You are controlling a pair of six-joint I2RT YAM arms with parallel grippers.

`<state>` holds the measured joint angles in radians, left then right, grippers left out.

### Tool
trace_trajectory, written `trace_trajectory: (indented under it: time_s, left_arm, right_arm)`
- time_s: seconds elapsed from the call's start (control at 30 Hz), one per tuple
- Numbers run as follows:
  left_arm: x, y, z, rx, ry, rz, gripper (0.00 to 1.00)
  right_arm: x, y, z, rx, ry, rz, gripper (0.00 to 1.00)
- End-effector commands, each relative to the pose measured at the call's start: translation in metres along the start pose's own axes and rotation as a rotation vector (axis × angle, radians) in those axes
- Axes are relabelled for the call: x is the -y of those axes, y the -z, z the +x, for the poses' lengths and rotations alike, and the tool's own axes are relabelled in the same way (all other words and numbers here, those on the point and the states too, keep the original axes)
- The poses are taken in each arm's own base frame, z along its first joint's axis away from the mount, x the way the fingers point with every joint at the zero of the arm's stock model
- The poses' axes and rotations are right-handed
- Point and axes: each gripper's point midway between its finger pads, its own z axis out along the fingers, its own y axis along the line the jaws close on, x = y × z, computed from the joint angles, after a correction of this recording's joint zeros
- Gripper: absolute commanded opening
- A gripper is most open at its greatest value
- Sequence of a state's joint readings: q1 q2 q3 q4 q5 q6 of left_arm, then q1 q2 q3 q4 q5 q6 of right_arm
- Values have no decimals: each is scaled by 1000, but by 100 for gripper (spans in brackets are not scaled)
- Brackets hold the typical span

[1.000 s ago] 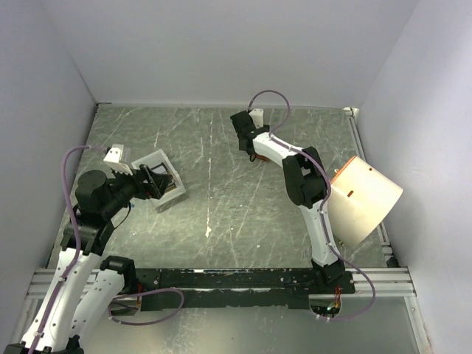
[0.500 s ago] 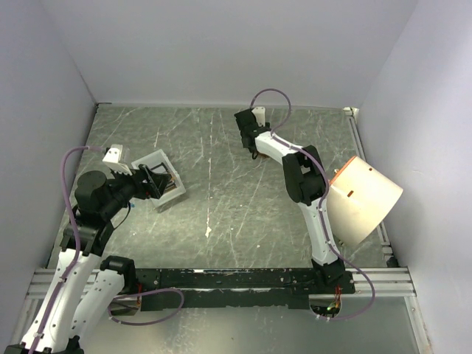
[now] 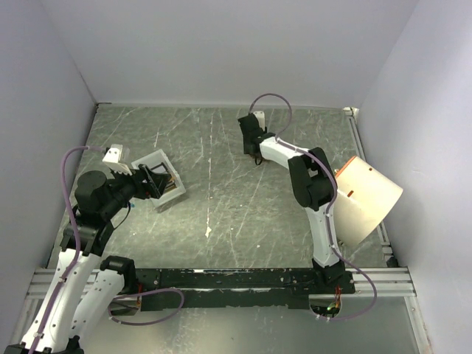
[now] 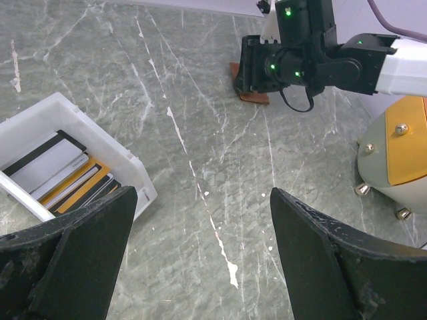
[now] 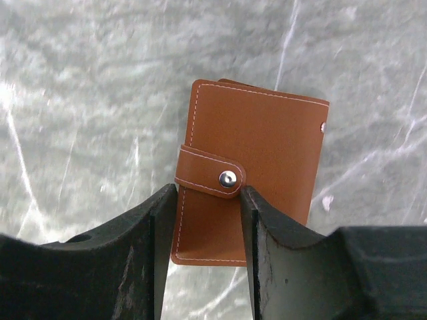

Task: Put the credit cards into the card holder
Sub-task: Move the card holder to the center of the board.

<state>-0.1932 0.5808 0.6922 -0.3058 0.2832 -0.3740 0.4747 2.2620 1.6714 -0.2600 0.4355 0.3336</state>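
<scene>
While the right pincer hangs fingertips-down over the grey, white-veined table, the small brown leather card holder with pale stitching lies flat and closed directly beneath it, on the far middle of the surface. Its short strap is fastened by a silver snap stud. That strap sits exactly between the two black fingers, which stand partly apart: one is at the holder's long edge and the other is over its middle. Their inner faces meet the strap's two ends, but whether they already pinch it or only flank it cannot be told. The left pincer is spread wide and grips nothing, hovering above bare table. Just beside its left finger, slightly ahead, sits a white rectangular plastic tray. The thin credit cards lie stacked inside it at a slant — gold-yellow ones, dark ones and a pale grey one on top. The card holder is well apart from this pincer, far ahead of it and a little to its right, mostly hidden under the other arm's wrist. A large cream cylinder with an orange rim lies tipped on its side beyond the left pincer's right finger — near the right arm's elbow, and well apart from both the tray and the holder.
</scene>
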Motion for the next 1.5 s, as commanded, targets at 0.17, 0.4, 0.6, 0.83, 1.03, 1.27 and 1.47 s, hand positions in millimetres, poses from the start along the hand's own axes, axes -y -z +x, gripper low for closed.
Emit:
trace_trajectory:
  time_s: [0.17, 0.4, 0.6, 0.83, 1.03, 1.27, 1.47]
  left_arm:
    - [-4, 1, -2, 14, -10, -19, 91]
    - [2, 2, 0, 2, -48, 20, 91]
    - [0, 5, -3, 17, -55, 5, 90]
    - [-2, 3, -1, 4, -52, -4, 88]
    - [2, -3, 8, -49, -41, 34, 83]
    - [14, -15, 22, -200, 23, 106, 74]
    - [20, -22, 33, -291, 74, 120, 65]
  right_arm:
    - [-48, 53, 83, -165, 108, -184, 42]
    - [-72, 101, 123, -197, 189, -273, 42]
    - [-81, 143, 149, -233, 206, -359, 41]
    - [-93, 196, 155, -234, 216, -463, 48]
    - [-88, 221, 110, -140, 190, -499, 55]
    - [-64, 200, 105, -171, 141, -464, 44]
    - [-61, 182, 116, -265, 115, -536, 44]
